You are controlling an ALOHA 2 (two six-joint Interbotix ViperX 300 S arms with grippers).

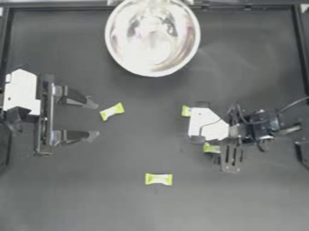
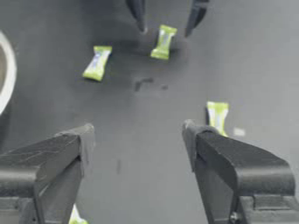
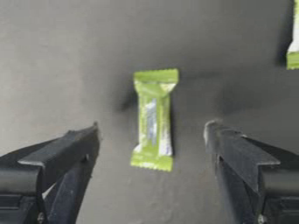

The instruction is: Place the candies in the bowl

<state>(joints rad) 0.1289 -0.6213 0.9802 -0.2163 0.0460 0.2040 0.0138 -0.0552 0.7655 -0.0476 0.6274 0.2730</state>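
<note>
The right gripper (image 3: pixel 152 135), jaws wide and empty, straddles a yellow-green wrapped candy (image 3: pixel 153 119) lying well below the shiny silver bowl (image 1: pixel 152 36), ready to pinch. The left gripper (image 1: pixel 91 118) waits open, holding nothing.

My right arm (image 1: pixel 208 124) covers most of one candy (image 1: pixel 186 111) from above, so I only see a green corner of it. A second candy (image 1: pixel 211 148) peeks out from under the same arm. The bowl (image 1: pixel 118 49) is cut off at the top edge, and a pink smudge (image 1: pixel 140 32) inside it is too blurry to tell. In my left wrist view, a green bit (image 2: pixel 76 218) is cut off at the edge. In my right wrist view, another candy (image 3: pixel 293 39) is cut off too.
</note>
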